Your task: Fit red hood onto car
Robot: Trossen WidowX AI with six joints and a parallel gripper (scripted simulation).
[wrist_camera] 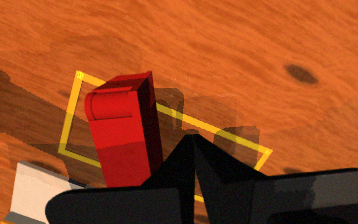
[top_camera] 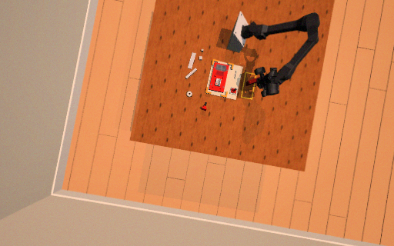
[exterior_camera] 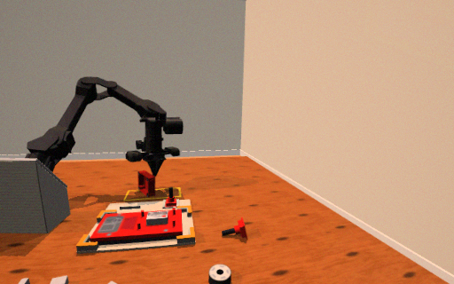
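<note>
The red hood (top_camera: pixel 252 81) (exterior_camera: pixel 151 186) (wrist_camera: pixel 125 145) stands on edge, roof upright, at the yellow outline (top_camera: pixel 247 98) (wrist_camera: pixel 69 117) on the table. My gripper (exterior_camera: pixel 155 175) (wrist_camera: pixel 192 141) is shut and empty, its tips pointing down. In the wrist view the tips are right of the hood; whether they touch it is unclear. The red chassis (top_camera: pixel 220 74) (exterior_camera: pixel 126 226) lies in the jig with orange corners (top_camera: pixel 208 92) (exterior_camera: pixel 186 240). Its grey-white engine block (top_camera: pixel 218 81) (exterior_camera: pixel 157 216) sits on the deck, with short dark pegs around it.
A red piece with a black stem (exterior_camera: pixel 171 202) stands on the jig's far side. A similar red piece (top_camera: pixel 204 107) (exterior_camera: pixel 242 228) lies on the table. A white-faced wheel (top_camera: pixel 189 92) (exterior_camera: pixel 220 273) and white bars (top_camera: pixel 191 61) (top_camera: pixel 191 73) lie in front of the jig. The arm's grey base block (exterior_camera: pixel 53 200) stands beside it.
</note>
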